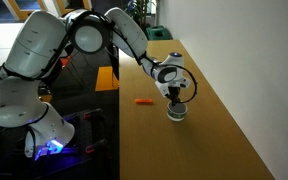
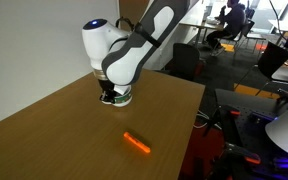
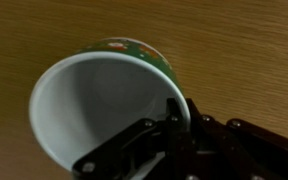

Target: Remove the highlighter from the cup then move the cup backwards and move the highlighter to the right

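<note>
Two steps left by my count: the highlighter (image 1: pixel 142 101) is out of the cup (image 1: pixel 177 111) and lying flat on the table (image 1: pixel 224 130), well apart from it. In an exterior view it's the bright orange stick (image 2: pixel 136 142) on bare wood, with the cup (image 2: pixel 116 97) tucked under the arm's head.

So the step in hand is the cup move. The gripper (image 1: pixel 176 95) is right on top of it. In the wrist view the jaws are pinching the cup's wall (image 3: pixel 104 100), one finger inside the rim and one outside, gripper (image 3: pixel 174 110) at the near edge. I can't tell if the base is on the table or just off it.

How I'd do it: a rim pinch on a light cup tips easily, so keep the grip firm and the wrist level. Go backwards low and slow in a straight line. Let go only once the base sits flat. The path looks clear of the highlighter, so no detour is needed.
</note>
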Robot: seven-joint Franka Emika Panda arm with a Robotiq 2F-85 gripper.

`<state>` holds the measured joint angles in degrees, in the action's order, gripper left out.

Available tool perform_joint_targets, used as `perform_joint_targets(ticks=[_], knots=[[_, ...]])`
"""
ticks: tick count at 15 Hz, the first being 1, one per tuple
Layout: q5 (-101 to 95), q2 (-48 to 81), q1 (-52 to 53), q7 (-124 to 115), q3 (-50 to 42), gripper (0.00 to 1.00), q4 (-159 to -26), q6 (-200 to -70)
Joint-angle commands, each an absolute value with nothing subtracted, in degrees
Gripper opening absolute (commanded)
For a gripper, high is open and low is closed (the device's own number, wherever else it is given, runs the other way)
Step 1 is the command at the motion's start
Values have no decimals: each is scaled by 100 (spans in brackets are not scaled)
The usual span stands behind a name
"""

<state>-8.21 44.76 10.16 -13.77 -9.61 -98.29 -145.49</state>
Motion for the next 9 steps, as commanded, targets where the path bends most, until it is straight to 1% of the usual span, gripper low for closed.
perform_joint_targets(ticks=[1, 7, 8, 9], knots=[[-971, 4378, 838, -942, -851, 3, -9718, -14283], [-938, 4348, 671, -568, -809, 3, -9767, -14320], [-929, 4346, 639, -515, -793, 6, -9771, -14325], [-924, 4340, 622, -506, -788, 7, -9786, -14343]])
